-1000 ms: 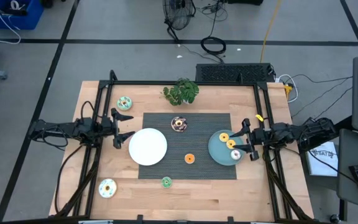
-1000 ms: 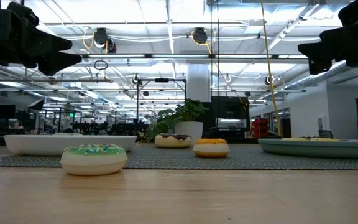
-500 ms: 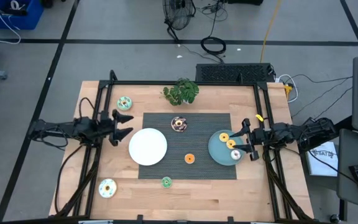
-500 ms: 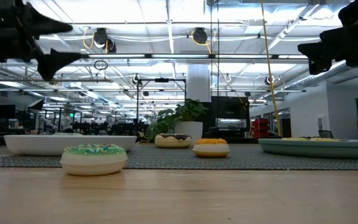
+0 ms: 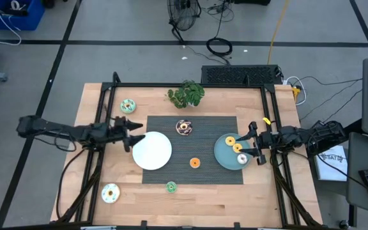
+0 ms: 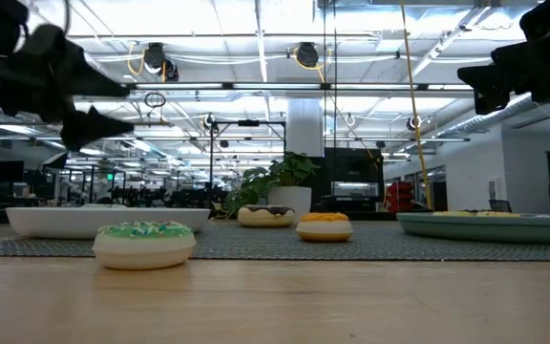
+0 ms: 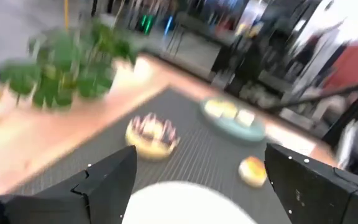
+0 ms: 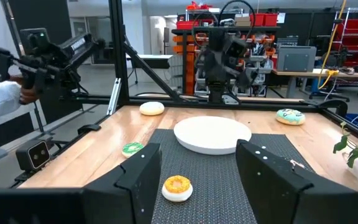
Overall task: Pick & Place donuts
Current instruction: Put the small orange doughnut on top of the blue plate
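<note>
We see the left gripper point(image 5: 135, 135) with fingers spread and empty, above the near rim of the white plate point(image 5: 153, 152); the right gripper point(image 5: 254, 143), likewise spread and empty, hangs over the teal plate point(image 5: 222, 154), which carries three donuts point(image 5: 237, 148); other donuts lie apart: chocolate point(image 5: 184, 127) and orange on the dark mat point(image 5: 216, 124), green, mint point(image 5: 128, 106) and yellow point(image 5: 110, 192) on bare wood.

- The left gripper point(image 5: 135, 135) now reaches farther in over the worktop, its open fingers point(image 5: 133, 124) at the near edge of the white plate point(image 5: 153, 152), where a second ago they were short of it.
- In the low view it hangs lower and farther inward than before.
</note>
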### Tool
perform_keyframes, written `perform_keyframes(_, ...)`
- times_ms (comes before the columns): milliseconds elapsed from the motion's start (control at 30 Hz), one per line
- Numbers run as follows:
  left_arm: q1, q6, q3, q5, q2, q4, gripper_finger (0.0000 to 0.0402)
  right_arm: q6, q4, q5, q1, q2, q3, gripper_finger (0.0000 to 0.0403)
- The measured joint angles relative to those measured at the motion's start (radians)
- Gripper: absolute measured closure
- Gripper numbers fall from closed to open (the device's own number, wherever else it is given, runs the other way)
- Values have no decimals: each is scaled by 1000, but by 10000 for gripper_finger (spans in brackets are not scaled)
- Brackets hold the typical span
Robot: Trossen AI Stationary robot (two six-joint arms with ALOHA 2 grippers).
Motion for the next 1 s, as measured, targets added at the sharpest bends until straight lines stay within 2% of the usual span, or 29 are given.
perform_keyframes(200,-20,-3,135,8,375,51,53,0,0,0,0,0,0,207)
perform_keyframes(367,-88,153,351,61,702,58,53,0,0,0,0,0,0,207)
perform_keyframes(567,-164,322,597,63,1032,50,53,0,0,0,0,0,0,207)
perform_keyframes(833,-191,343,830,68,1314,19,53,0,4,0,0,0,0,206)
perform_keyframes(1000,-176,286,932,169,1453,-13,53,0,6,1,0,0,0,206)
